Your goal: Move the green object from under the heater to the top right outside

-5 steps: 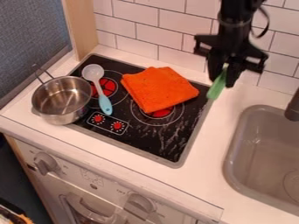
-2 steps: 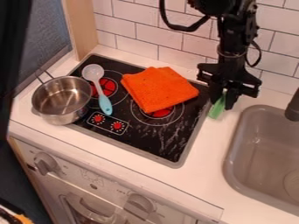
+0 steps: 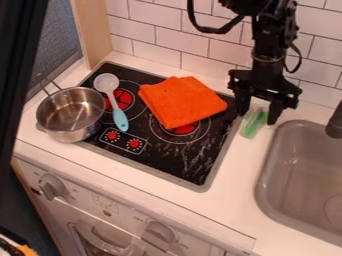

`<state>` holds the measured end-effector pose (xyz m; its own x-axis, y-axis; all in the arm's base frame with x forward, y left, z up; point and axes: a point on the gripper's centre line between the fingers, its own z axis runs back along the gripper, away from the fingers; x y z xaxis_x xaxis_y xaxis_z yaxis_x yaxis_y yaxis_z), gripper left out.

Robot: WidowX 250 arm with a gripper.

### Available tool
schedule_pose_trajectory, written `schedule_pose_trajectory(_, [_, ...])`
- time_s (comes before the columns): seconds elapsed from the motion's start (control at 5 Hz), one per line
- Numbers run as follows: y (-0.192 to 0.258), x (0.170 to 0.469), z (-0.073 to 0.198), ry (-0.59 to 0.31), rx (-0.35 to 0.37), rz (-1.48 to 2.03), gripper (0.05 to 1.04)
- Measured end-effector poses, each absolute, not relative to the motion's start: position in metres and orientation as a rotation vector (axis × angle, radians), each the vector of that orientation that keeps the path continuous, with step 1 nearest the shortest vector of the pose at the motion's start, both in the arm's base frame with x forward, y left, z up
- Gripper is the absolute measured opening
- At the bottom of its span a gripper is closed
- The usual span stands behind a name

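Beside the stove (image 3: 194,167), the green object (image 3: 254,124) now sits on the counter (image 3: 237,167), apparently let go: the pincer (image 3: 257,117) has just spread apart around it. Left of the sink (image 3: 272,155), placement looks done; lifting clear likely remains.

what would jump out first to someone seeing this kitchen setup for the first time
The folded orange cloth stands out most, bright against the black stovetop it lies on. Next comes the black gripper, hanging over the counter between stovetop and sink, its fingers open around a green object.
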<state>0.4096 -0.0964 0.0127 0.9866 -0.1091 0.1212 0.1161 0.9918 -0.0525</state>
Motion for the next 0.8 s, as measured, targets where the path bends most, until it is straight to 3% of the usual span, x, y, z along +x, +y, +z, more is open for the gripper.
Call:
schedule_pose_trajectory(0.2, [-0.096, 0.409, 0.014, -0.118, -0.051, -0.118, 1.007])
schedule_pose_trajectory(0.4, [-0.094, 0.409, 0.041, -0.16, -0.048, -0.129, 1.001])
schedule_pose_trajectory(0.8, [-0.091, 0.375, 0.122, -0.288, -0.07, -0.101, 1.001])
